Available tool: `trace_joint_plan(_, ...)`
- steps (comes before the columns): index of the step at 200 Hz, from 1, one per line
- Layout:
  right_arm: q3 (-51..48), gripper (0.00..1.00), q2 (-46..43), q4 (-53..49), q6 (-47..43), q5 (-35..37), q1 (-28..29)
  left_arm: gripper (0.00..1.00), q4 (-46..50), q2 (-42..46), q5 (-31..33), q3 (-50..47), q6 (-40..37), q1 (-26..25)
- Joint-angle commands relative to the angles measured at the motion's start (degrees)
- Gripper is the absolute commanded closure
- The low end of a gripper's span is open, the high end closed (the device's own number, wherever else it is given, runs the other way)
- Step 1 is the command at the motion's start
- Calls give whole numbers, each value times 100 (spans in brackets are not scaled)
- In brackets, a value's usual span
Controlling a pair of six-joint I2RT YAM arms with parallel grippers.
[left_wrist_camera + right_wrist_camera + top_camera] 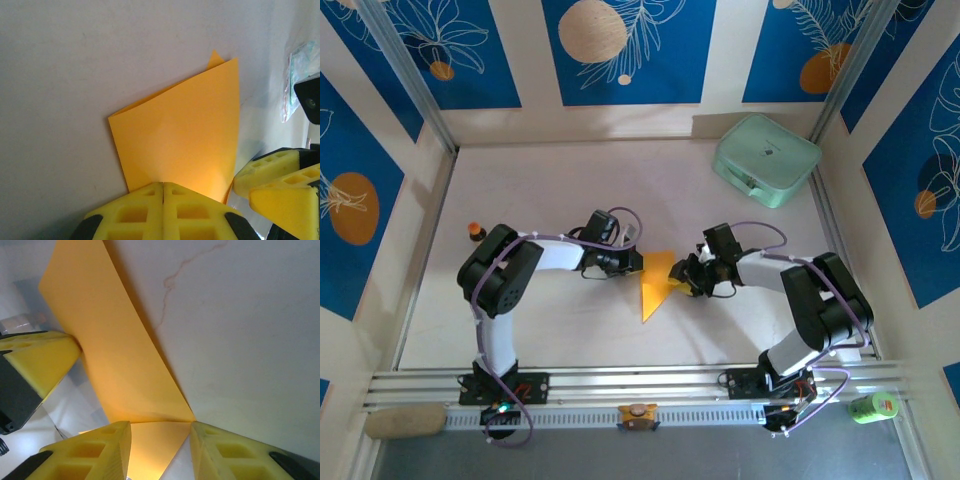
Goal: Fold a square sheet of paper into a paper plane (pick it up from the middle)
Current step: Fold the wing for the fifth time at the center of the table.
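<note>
Square sheet of paper [656, 285], folded to a point, lies mid-tabletop [570, 190] between both pincers. Left pincer [163, 186] clamps one edge; right pincer [160, 429] stands part-open astride the opposite edge. Mint-green case [766, 160], far right, is closed.

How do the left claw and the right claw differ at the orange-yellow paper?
The left yellow two-finger claw is shut, fingers together on the edge of the folded orange-yellow paper sheet; the right yellow two-finger claw is open, fingers apart. The left claw grips the sheet; the right claw only straddles it. Both are at the same sheet.
</note>
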State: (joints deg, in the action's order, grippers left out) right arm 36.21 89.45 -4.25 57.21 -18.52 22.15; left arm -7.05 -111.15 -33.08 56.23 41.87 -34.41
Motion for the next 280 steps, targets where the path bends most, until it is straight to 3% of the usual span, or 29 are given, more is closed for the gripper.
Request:
trace_joint_plan(1,145,63,73,-508,-61,190,44,96,406,-56,-174,-156,-47,-65)
trace_joint_plan(57,299,63,9,-698,-37,387,114,96,404,-33,-159,-173,-32,-65)
trace_joint_plan(170,292,63,134,166,-240,-521,-50,97,397,-33,-165,-163,-19,-65)
trace_joint_plan(217,725,62,134,-811,-990,195,-241,96,421,-20,-157,-175,-29,-65)
trace_joint_plan(280,856,63,623,-666,-1130,-204,-391,97,432,-24,-150,-165,-21,-65)
